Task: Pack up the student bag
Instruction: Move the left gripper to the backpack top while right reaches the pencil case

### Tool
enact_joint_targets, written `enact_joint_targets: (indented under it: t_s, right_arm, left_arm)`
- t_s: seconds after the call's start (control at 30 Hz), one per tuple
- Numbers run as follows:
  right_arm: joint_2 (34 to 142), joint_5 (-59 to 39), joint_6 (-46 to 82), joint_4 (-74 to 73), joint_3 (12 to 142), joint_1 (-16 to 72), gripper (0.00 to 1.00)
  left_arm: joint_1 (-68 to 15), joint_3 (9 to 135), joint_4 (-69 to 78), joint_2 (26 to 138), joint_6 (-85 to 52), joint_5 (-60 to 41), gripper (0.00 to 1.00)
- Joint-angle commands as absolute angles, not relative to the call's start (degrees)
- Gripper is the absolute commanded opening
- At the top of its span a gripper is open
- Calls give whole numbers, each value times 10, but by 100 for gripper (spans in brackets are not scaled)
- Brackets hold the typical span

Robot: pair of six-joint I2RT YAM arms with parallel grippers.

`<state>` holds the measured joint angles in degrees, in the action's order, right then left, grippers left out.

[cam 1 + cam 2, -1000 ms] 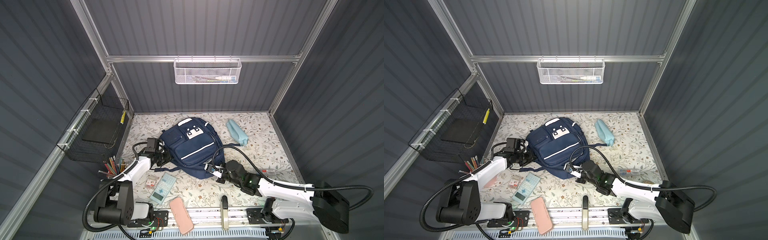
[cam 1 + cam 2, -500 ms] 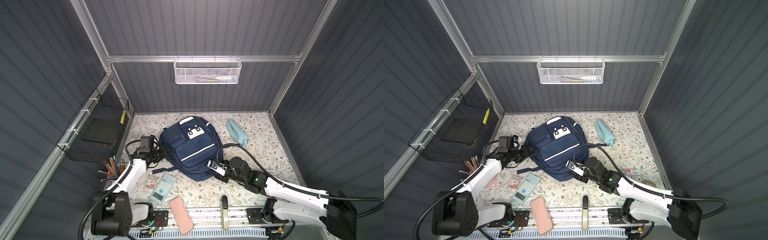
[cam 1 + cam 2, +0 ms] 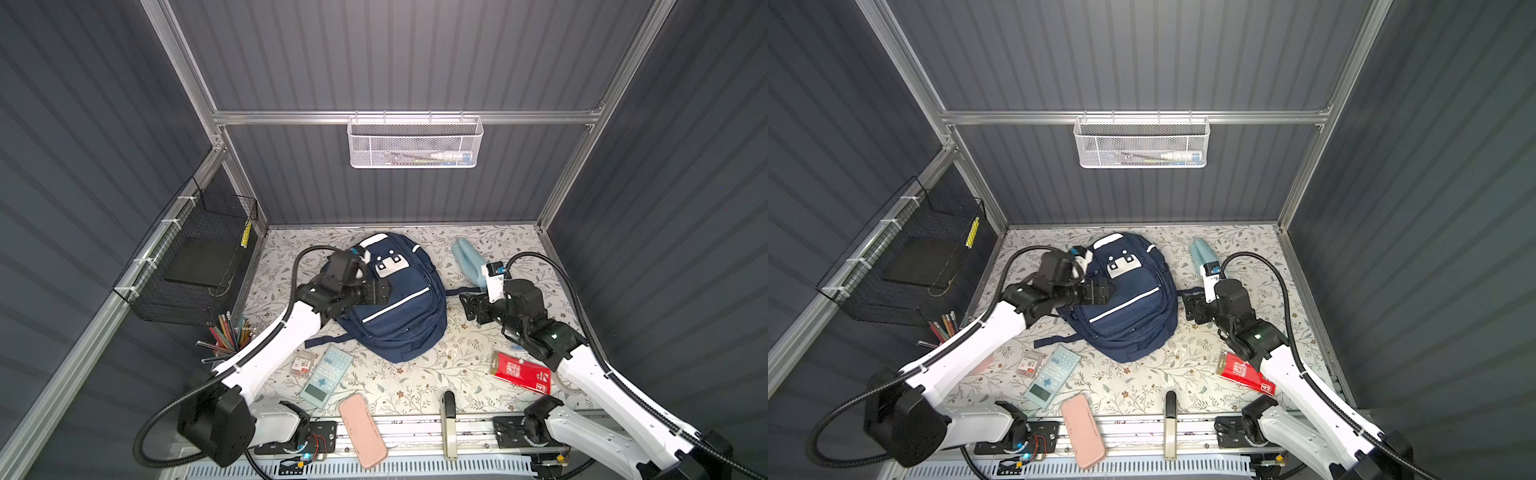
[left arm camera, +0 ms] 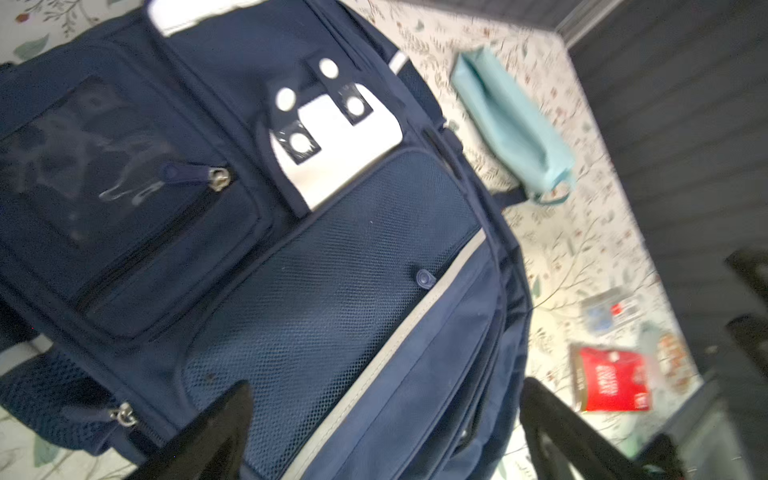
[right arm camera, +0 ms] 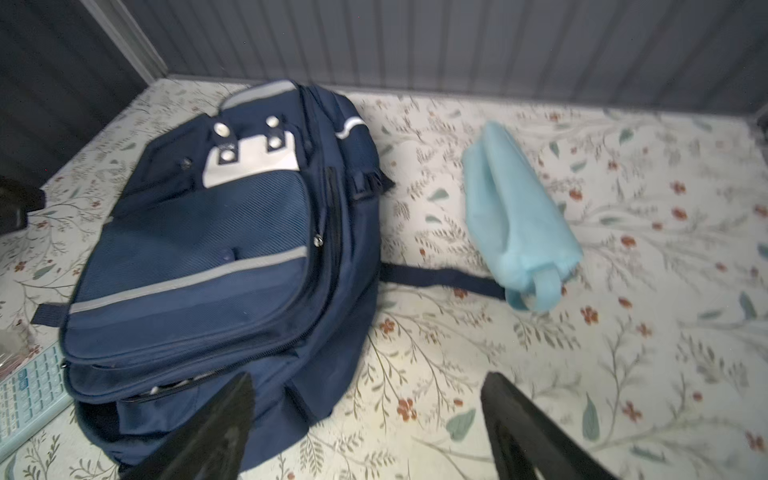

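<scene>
This is a lab robot test cell, not a home: dark ribbed panels (image 3: 395, 54) in an aluminium frame (image 3: 399, 117) box in a small floral-covered table (image 3: 478, 365). Two white arms (image 3: 274, 345) stand on a rail (image 3: 415, 432) at its front.

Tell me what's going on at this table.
Two robot arms are packing a navy student bag that lies flat on the floral table. The left gripper hangs open over the bag's front pockets. The right gripper is open beside the bag, holding nothing. The light blue pouch, calculator and pink case lie outside the bag.
</scene>
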<state>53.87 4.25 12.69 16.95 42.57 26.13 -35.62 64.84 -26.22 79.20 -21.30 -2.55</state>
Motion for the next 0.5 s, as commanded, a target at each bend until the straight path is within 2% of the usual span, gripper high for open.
enact_joint_targets:
  t_s: [0.0, 0.2, 0.33, 0.47]
  right_arm:
    - [575, 19, 183, 247, 458, 214, 88]
    - [667, -21, 167, 263, 535, 139, 91]
    - [714, -36, 148, 257, 571, 110, 92]
    - [751, -46, 131, 249, 595, 93, 93]
  left_arm:
    - [-418, 714, -353, 867, -125, 74, 100]
    - [-471, 768, -389, 958, -74, 144, 100]
    - [-478, 786, -410, 1005, -72, 211, 100]
    - [-488, 794, -404, 1032, -72, 237, 96]
